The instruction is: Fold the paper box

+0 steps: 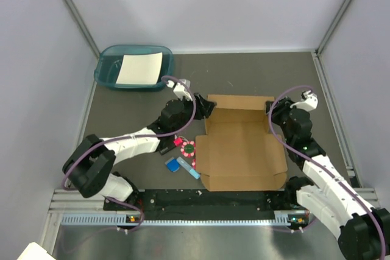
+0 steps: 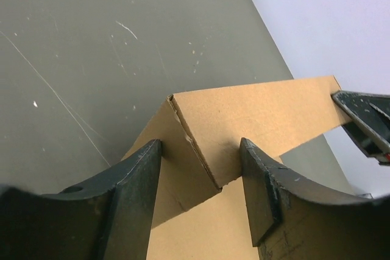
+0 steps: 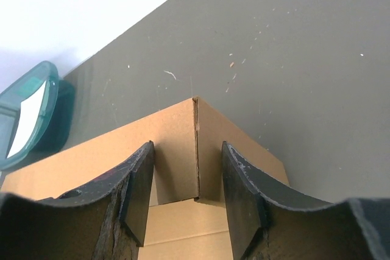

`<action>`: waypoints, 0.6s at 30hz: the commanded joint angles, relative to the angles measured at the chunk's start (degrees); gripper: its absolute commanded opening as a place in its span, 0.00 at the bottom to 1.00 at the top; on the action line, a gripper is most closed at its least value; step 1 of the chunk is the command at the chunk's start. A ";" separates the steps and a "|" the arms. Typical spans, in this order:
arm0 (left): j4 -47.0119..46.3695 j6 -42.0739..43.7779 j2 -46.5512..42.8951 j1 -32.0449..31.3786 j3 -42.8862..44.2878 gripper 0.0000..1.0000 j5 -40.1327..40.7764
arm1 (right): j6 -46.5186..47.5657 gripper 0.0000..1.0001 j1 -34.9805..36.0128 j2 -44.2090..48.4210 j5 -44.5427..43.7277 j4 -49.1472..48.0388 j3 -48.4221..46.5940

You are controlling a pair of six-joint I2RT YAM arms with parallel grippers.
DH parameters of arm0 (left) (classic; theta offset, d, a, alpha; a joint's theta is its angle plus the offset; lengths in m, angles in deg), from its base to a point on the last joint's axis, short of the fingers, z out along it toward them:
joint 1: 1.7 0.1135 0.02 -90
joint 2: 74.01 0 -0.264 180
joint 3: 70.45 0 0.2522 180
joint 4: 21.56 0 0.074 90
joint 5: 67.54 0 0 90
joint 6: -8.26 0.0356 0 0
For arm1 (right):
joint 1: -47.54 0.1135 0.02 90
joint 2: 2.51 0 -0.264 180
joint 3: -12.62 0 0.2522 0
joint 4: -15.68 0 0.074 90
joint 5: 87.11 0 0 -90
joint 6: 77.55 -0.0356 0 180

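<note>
The paper box point(image 1: 244, 150) is a brown cardboard sheet lying mid-table with its far wall folded up. My left gripper point(image 1: 207, 109) is at the far left corner, my right gripper point(image 1: 271, 111) at the far right corner. In the left wrist view the raised corner point(image 2: 201, 132) sits between the two fingers point(image 2: 137, 181), and both press on cardboard. In the right wrist view the upright corner crease point(image 3: 196, 144) stands between the fingers point(image 3: 244, 187), and its two faces reach both pads. The box floor shows below each corner.
A teal tray point(image 1: 109, 74) holding a white sheet point(image 1: 140, 68) stands at the back left. Small items lie left of the box: a red round piece point(image 1: 189, 147) and blue pieces point(image 1: 172, 164). Grey walls close in on three sides.
</note>
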 commanded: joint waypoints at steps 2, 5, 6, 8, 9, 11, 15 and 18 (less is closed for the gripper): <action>2.66 3.61 3.47 2.50 4.68 0.58 -8.08 | -2.58 0.46 5.32 -3.11 4.14 10.35 3.04; 0.83 4.93 4.61 2.51 5.21 0.59 -11.42 | -2.85 0.46 6.03 -3.72 3.34 10.17 3.39; -0.14 4.58 4.97 2.59 4.86 0.59 -14.13 | -2.50 0.46 6.03 -3.55 3.25 10.17 4.00; -2.51 2.83 5.93 2.33 3.02 0.59 -15.99 | -2.24 0.46 6.03 -3.02 2.73 10.26 4.71; -5.05 2.13 6.37 2.42 2.31 0.59 -17.31 | -1.97 0.46 5.94 -2.76 2.64 10.26 5.23; -7.96 0.01 7.34 2.24 -0.15 0.58 -18.63 | -1.80 0.46 6.03 -2.05 2.73 11.05 5.50; -12.98 -1.48 8.49 1.28 -3.14 0.57 -20.75 | -1.36 0.46 5.94 -0.91 2.38 13.07 5.77; -14.13 -1.66 9.01 0.05 -4.63 0.57 -20.75 | -1.70 0.44 5.94 -0.56 2.11 14.74 5.77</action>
